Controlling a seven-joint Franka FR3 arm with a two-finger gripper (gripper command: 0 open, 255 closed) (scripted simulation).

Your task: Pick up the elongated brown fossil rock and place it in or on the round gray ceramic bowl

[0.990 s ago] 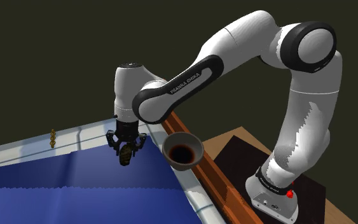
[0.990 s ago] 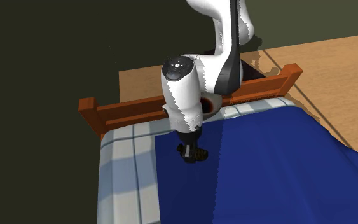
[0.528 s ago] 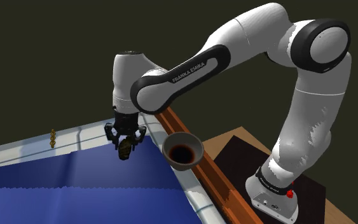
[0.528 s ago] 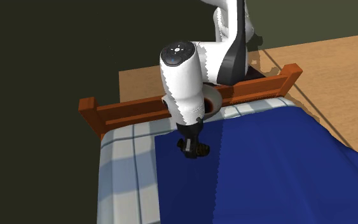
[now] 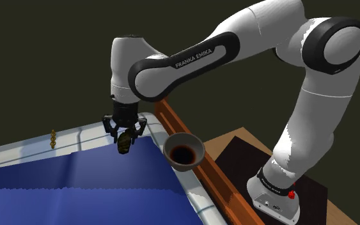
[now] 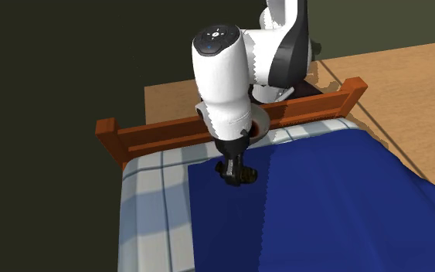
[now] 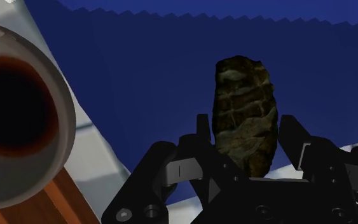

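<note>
My gripper (image 5: 125,136) hangs above the blue blanket (image 5: 76,185) near the bed's corner, shut on an elongated brown rock (image 5: 125,141) with pale veins. In the wrist view the rock (image 7: 246,111) stands upright, clasped between the two black fingers (image 7: 202,130). The round grey bowl (image 5: 183,152), dark inside, rests on the bed's edge by the wooden rail, to the shoulder view's right of the gripper and lower. In the wrist view the bowl (image 7: 61,108) lies off to one side of the rock. In the second exterior view the gripper (image 6: 235,173) hangs below the white wrist, with the bowl (image 6: 260,126) partly hidden behind it.
A brown wooden bed rail (image 5: 172,123) runs past the bowl; it crosses the second exterior view as the rail (image 6: 169,133). A small brownish object (image 5: 53,139) stands on the pale plaid border far to the shoulder view's left. The stand (image 5: 281,199) sits at the lower right on wooden floor (image 6: 409,85).
The gripper has risen with the rock in it, higher above the blanket and slightly toward the shoulder view's left. The bowl has not moved.
</note>
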